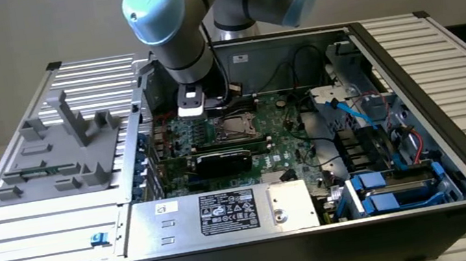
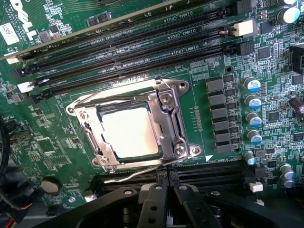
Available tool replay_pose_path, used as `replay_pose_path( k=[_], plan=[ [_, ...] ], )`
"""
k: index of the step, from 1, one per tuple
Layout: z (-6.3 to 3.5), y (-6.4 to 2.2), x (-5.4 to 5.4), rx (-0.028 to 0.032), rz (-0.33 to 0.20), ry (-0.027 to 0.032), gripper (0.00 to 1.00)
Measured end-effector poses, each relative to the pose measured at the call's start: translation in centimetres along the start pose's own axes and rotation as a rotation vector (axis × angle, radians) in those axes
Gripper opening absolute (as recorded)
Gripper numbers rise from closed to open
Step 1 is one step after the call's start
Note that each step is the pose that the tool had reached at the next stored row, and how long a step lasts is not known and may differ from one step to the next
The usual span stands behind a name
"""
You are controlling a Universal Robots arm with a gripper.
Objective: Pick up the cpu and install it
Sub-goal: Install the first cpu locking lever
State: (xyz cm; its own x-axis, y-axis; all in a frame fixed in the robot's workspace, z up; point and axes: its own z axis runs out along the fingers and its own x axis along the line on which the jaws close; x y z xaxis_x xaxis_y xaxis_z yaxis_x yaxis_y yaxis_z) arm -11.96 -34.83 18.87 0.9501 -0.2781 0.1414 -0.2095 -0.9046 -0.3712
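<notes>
The cpu (image 2: pixel 129 132), a small square chip with a pale shiny metal top, lies flat inside the socket on the green motherboard. The socket's metal frame (image 2: pixel 172 110) sits around it, and a thin wire lever (image 2: pixel 137 174) runs along one side. My gripper (image 2: pixel 166 178) hovers just off the socket's edge, its two black fingers (image 2: pixel 154 202) pressed together with nothing between them. In the exterior view the arm (image 1: pixel 175 39) reaches down into the open computer case, with the socket and cpu (image 1: pixel 237 128) just past its tip.
Black memory slots (image 2: pixel 137 45) run beside the socket, and capacitors (image 2: pixel 252 102) stand on the other side. In the case are a black expansion card (image 1: pixel 223 157), a power supply (image 1: pixel 217 212) and blue drive bays (image 1: pixel 390 187). A grey plastic fixture (image 1: pixel 61 153) stands on the slatted table at the exterior view's left.
</notes>
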Motion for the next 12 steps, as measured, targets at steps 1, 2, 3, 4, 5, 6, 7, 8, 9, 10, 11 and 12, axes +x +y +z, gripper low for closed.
replay_pose_path(
  k=[1,2,3,4,5,6,7,8,9,10,11,12],
  plan=[
    [0.02,0.01,0.00,0.0001,0.000,0.0002,0.11],
    [0.04,0.03,0.01,0.0003,0.000,0.0001,0.11],
    [0.06,0.05,0.02,0.0005,0.000,0.0002,0.11],
    [0.07,0.07,0.01,0.0005,0.000,0.0003,0.11],
    [0.08,0.08,0.02,0.0004,0.000,0.0003,0.11],
    [0.09,0.10,0.02,0.0003,0.000,0.0002,0.11],
    [0.10,0.11,0.02,0.0003,0.000,0.0002,0.11],
    [0.12,0.12,0.02,0.0004,0.000,0.0002,0.11],
    [0.12,0.13,0.03,0.0004,0.000,0.0002,0.11],
    [0.13,0.15,0.04,0.0005,0.000,0.0001,0.11],
    [0.13,0.15,0.06,0.0003,0.000,0.0001,0.11],
    [0.13,0.16,0.08,0.0002,0.000,0.0001,0.11]
  ],
)
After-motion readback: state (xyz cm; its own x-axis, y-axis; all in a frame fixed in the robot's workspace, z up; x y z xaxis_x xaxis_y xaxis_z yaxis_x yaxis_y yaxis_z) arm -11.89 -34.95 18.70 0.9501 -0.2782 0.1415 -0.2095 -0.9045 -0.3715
